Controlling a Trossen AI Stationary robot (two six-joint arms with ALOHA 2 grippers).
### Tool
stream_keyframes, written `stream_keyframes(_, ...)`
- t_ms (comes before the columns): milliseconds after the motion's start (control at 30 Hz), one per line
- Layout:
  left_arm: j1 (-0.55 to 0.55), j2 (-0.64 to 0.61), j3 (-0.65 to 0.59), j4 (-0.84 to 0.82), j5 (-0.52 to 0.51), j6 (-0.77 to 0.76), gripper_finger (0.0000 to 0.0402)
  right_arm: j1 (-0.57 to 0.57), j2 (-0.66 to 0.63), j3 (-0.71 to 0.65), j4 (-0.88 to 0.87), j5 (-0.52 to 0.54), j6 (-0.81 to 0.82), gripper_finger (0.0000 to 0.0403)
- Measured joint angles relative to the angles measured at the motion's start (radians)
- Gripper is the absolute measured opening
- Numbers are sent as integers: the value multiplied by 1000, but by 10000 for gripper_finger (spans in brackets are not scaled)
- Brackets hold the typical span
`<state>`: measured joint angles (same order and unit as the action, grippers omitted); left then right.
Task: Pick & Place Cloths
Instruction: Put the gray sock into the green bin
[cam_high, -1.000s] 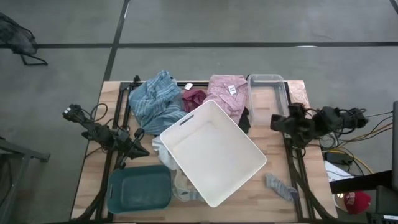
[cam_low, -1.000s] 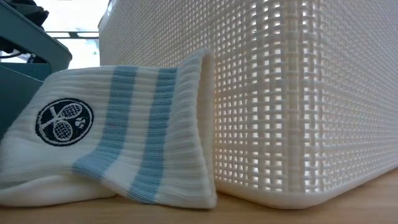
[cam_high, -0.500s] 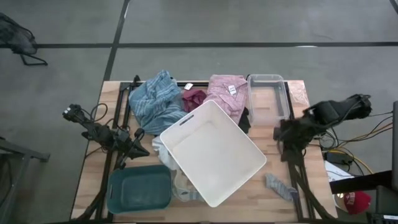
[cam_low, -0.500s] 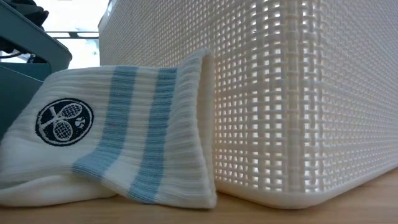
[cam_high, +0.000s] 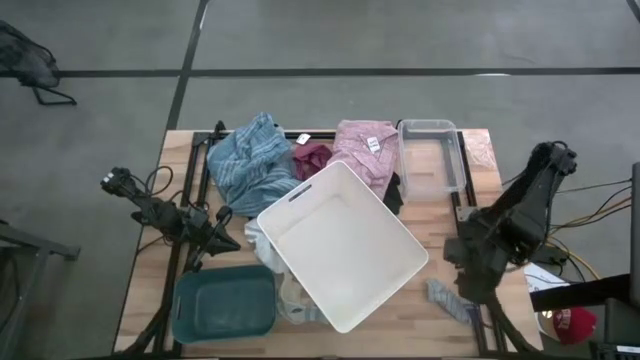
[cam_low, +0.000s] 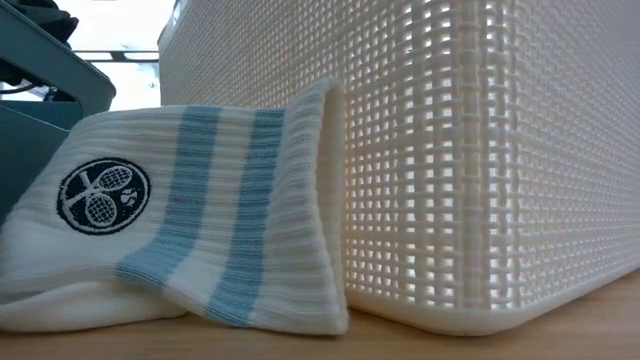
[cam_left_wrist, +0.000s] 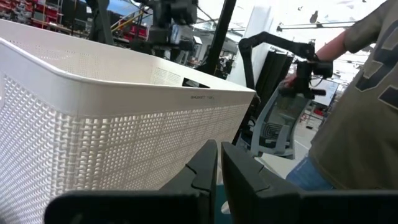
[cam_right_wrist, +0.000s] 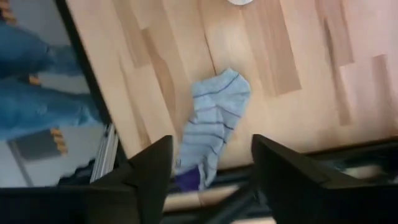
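Observation:
A grey striped sock lies flat on the wood near the table's near right corner. My right gripper hangs open above it, one finger on either side, touching nothing. At the far edge lie a blue striped cloth, a maroon one, a pink one with a white tag and a black one. A cream-white sock with blue stripes leans against the white basket. My left gripper waits shut at the table's left.
The white basket stands skewed at the table's middle, a teal bin at the near left and a clear bin at the far right. A person stands beyond the table in the left wrist view.
My right arm has swung from the table's right edge toward the near edge and tipped down, so its gripper now hangs over the grey sock. The cloths and the bins have not moved.

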<state>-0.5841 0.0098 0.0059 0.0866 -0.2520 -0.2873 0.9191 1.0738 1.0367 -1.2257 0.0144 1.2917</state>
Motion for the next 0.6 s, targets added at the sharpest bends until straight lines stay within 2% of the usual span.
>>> stream_keyframes(167, 0, 0, 0, 0, 0, 0, 28, 103, 52, -139, 161, 34, 101, 270)
stream_keyframes(300, 0, 0, 0, 0, 0, 0, 28, 146, 119, -232, 273, 39, 152, 290)
stream_keyframes(433, 0, 0, 0, -1, 0, 0, 28, 163, 188, -293, 390, 46, 168, 290)
stream_keyframes(600, 0, 0, 0, -3, 0, 0, 28, 164, 284, -334, 486, 47, 172, 270)
